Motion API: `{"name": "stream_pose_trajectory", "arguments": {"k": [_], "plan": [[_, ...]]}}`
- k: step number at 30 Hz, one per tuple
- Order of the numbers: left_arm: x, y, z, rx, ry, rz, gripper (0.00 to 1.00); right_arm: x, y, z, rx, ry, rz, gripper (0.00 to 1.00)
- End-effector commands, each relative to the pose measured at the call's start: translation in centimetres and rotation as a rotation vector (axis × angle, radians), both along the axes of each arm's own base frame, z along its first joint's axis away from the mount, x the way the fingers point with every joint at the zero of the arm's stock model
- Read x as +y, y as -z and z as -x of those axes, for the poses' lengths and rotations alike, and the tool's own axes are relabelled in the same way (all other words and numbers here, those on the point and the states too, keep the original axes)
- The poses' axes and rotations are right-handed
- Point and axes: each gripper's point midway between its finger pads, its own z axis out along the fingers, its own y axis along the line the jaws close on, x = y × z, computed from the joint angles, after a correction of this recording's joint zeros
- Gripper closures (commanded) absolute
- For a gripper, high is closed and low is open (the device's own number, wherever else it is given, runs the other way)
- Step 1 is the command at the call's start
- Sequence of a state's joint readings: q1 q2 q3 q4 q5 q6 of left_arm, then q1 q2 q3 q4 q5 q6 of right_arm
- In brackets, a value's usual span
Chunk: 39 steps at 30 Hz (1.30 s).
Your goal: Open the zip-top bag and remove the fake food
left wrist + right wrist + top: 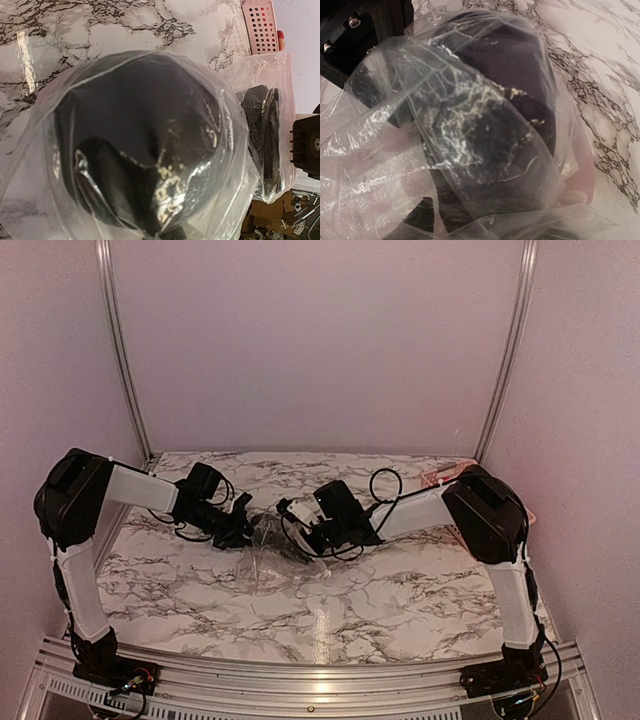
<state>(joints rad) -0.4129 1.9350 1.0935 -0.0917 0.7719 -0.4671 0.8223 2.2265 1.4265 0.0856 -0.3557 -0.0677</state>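
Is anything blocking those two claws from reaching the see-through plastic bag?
Nothing visible does. The left gripper and right gripper meet at the clear, crinkly zip-top bag; its plastic fills both wrist views.

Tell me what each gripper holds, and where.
Both the left gripper and right gripper meet the zip-top bag from opposite sides, seemingly at its raised top; plastic hides the exact hold.

No legible txt/labels (any view)
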Motion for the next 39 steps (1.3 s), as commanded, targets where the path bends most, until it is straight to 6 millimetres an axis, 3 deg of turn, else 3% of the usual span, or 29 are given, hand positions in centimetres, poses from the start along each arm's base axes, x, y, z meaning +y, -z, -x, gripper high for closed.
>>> {"name": "stream_pose_trajectory", "arguments": {"k": [1, 7, 13, 20, 30, 39], "plan": [[-0.1, 0.1, 0.2, 0.025, 0.011, 0.001, 1.00, 1.1, -0.7, 0.0, -0.027, -0.015, -0.011, 0.48], [2.2, -0.7, -1.4, -0.010, -0.092, -0.003, 1.00, -0.6, -2.6, 0.8, -0.040, -0.004, 0.004, 0.63], [5.9, -0.5, -3.3, -0.032, -0.231, -0.052, 1.00, -2.9, -4.2, 1.9, -0.007, 0.026, -0.014, 0.65], [8.7, 0.5, -4.5, -0.023, -0.334, -0.120, 1.00, -5.8, -3.6, 3.5, 0.020, 0.036, 0.031, 0.66], [11.1, 1.2, -5.0, -0.009, -0.393, -0.181, 1.00, -9.6, -5.6, 5.7, 0.051, 0.060, 0.048, 0.71], [11.3, 1.6, -4.8, -0.010, -0.376, -0.197, 1.00, -15.4, -9.1, 6.2, 0.079, 0.159, 0.033, 0.71]]}}
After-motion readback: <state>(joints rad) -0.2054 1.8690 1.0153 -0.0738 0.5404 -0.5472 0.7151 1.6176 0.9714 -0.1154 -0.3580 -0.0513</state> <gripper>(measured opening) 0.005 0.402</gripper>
